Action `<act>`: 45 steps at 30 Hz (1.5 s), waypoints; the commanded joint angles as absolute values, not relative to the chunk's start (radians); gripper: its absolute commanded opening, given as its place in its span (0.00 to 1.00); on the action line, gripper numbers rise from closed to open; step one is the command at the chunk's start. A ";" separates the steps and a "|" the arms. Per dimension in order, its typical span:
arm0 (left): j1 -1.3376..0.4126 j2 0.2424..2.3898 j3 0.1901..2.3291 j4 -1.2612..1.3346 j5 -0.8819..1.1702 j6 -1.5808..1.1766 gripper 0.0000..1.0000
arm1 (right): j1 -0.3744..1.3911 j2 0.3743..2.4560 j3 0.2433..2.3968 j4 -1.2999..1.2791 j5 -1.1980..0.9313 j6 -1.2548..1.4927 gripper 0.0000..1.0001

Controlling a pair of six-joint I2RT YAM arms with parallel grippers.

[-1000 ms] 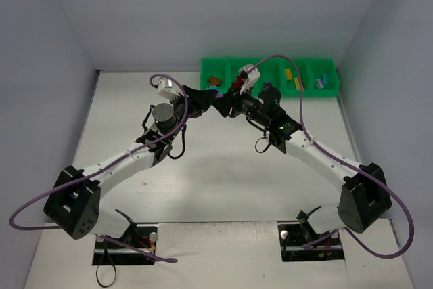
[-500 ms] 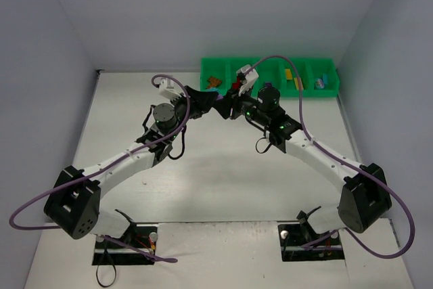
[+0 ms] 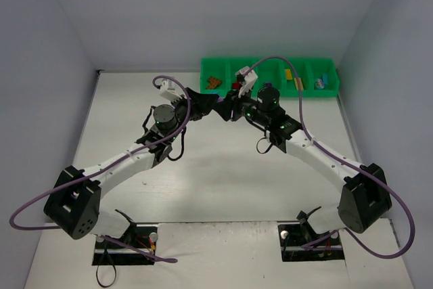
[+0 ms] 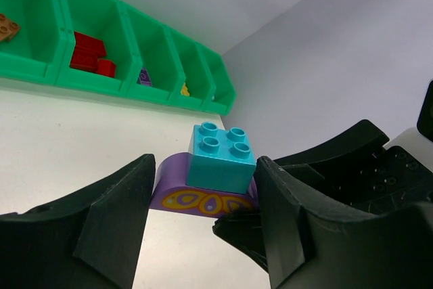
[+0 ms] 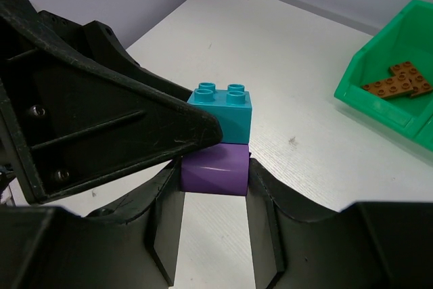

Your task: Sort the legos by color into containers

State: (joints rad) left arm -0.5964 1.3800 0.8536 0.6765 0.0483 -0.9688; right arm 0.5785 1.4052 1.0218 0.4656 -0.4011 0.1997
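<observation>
A: Where the two arms are meeting, a light blue square plastic brick (image 5: 220, 114) is sitting studs-up on a purple rounded plastic brick (image 5: 213, 167) that is showing a yellow print on its side. The stack is sitting just in front of the bright green plastic tray (image 3: 284, 93), over the white table (image 5: 304, 52) and outside every compartment. I cannot tell if it is touching the table.

B: Claws?

A: The right gripper (image 5: 214, 181) is pinching the purple rounded plastic brick, one finger pressing on each side. The left gripper (image 4: 204, 167) is straddling the light blue brick from the opposite side. One tip is touching the brick's face in the right wrist view, while the left wrist view is showing a gap on one side. So I am not calling it clamped or loose. Cannot tell.

B: What is lying in the tray?

A: Going left to right, flat brown pieces (image 5: 399, 80) are lying in the first compartment. Red bricks (image 4: 88, 52) are piling in the second, and a small purple piece (image 4: 144, 76) is lying in the third. A yellow piece (image 3: 287, 74) is lying in the fourth, and a light blue bit (image 3: 320, 82) is sitting in the last, too small to detail.
</observation>
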 commanded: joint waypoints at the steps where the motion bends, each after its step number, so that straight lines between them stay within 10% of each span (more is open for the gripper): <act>1: -0.600 1.338 0.871 0.744 0.077 -0.962 0.54 | 0.578 1.368 1.046 0.522 -0.439 0.179 0.00; 27: -0.577 1.328 0.913 0.607 0.167 -0.905 0.52 | 0.578 1.371 1.055 0.451 -0.505 0.114 0.00; 38: -0.551 1.295 0.894 0.591 0.167 -0.870 0.11 | 0.578 1.353 1.022 0.399 -0.515 0.083 0.00; 45: -0.509 1.275 0.882 0.555 0.183 -0.868 0.02 | 0.578 1.354 0.996 0.313 -0.514 0.051 0.00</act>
State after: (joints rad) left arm -0.5549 1.3396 0.8562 0.5014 0.2012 -0.8894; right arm 0.5777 1.3960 1.0016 0.3523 -0.4908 0.0883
